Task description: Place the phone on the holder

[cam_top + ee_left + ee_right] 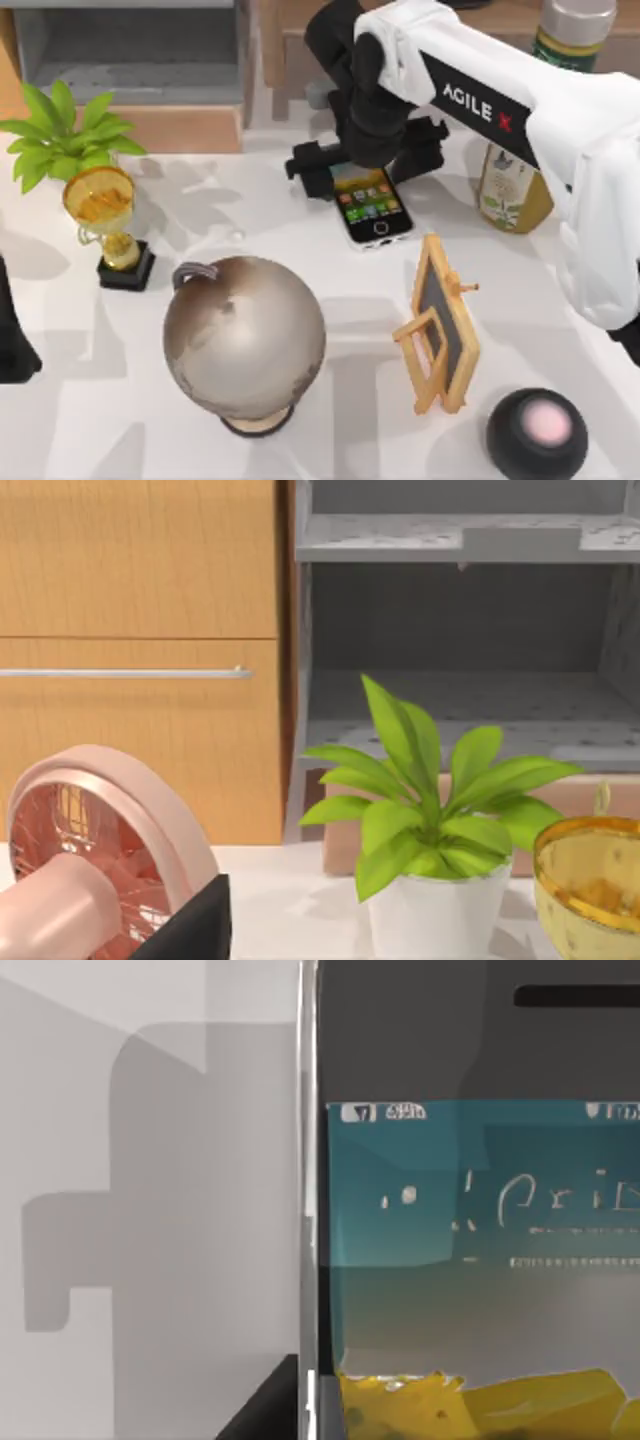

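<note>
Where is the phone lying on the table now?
In the top view the phone lies flat on the table, right of centre toward the far edge, under the right hand, with the wooden holder nearer the front.

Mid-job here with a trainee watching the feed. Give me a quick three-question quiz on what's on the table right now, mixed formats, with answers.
1. True or false: the phone already rests on the wooden holder.
2. Which arm's gripper is over the phone's far end? A) left B) right
3. Fill in: between the trophy and the holder stands a ____.

Key:
1. False. The phone lies flat on the table, apart from the holder.
2. B. The right gripper is at the phone; the left arm sits parked at the table's left edge.
3. Globe.
</note>
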